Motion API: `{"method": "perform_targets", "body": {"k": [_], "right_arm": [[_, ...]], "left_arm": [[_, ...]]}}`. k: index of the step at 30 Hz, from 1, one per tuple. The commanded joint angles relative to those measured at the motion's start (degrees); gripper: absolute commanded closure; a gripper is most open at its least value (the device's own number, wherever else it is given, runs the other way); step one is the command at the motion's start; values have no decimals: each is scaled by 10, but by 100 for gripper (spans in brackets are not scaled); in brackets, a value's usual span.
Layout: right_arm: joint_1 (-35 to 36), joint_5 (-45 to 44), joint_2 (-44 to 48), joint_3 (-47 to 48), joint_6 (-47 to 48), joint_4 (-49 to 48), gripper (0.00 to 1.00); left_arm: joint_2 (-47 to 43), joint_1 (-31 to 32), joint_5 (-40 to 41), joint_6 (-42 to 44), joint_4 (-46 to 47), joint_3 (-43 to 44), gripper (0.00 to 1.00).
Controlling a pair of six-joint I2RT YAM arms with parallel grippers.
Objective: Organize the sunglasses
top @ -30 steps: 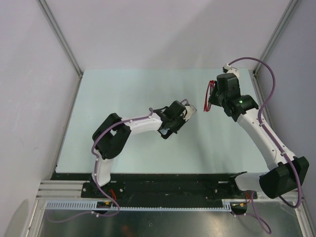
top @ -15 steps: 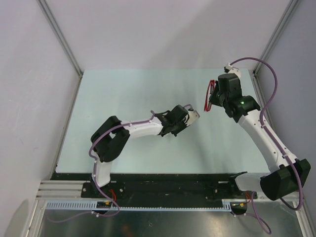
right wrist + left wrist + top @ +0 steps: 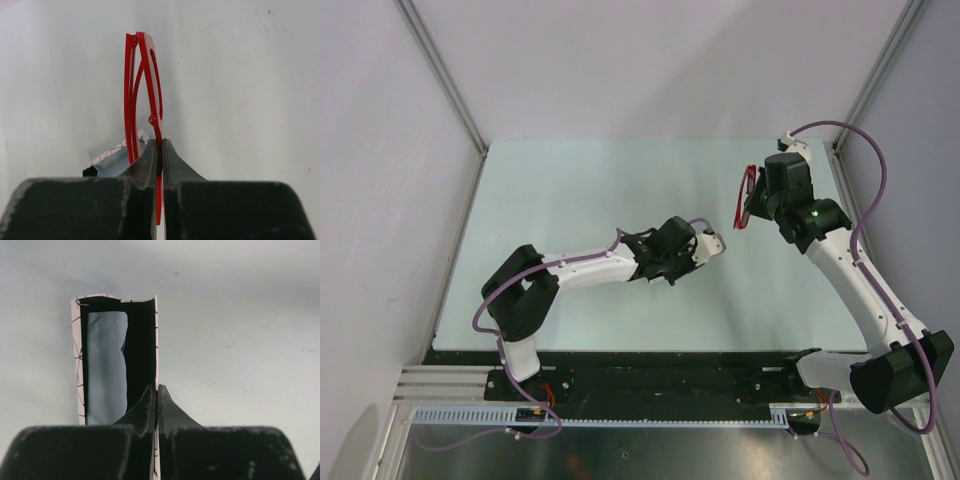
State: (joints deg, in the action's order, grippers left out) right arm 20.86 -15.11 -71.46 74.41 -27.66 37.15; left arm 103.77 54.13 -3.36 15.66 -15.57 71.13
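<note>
The left arm stretches low from the near edge out to mid-counter (image 3: 580, 190), elbow sharply bent. Its hand (image 3: 156, 390) is pinched tight on the right wall of the case (image 3: 80, 365), one finger inside and one outside. That looks like bracing it and keeping it open. The case lies mouth up with the cloth (image 3: 105, 365) already along its left side, leaving a dark empty strip on the right.

Further back and to the right, the right arm reaches up the counter's far side with the wrist turned in toward the middle. Its hand (image 3: 160, 147) is clamped on the sunglasses (image 3: 156, 117), gripping the thin red frame edge-on. They look folded and are held up off the counter, just beyond the case's far end, not yet over the opening.

So I'd call this the carry-over step, with the glasses picked up and the case held ready. Next, the right hand probably has to swing in over the case, tip the glasses flat so they line up with the long slot, and lower them beside the cloth. It's a tight fit, and the left fingers sit right on that wall, so I'd watch for a clash.
</note>
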Motion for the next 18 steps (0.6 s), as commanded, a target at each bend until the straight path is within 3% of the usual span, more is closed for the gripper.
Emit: {"method": "perform_targets", "body": {"k": [1,8,17,18], "right_arm": [[1,5,14,-1,-12,-12,100],[0,11,11,-1,-12,-18,100],[0,17,4,-1,-8,-24,100],[0,17,4,-1,-7,-24,100]], "left_arm": [[-26,21,-37,58,12,-7,100],[-15,41,20,83,28,-43,99],[-16,42,61,73,40,-61,70],[-17,42,65,69,40,-58,57]]}}
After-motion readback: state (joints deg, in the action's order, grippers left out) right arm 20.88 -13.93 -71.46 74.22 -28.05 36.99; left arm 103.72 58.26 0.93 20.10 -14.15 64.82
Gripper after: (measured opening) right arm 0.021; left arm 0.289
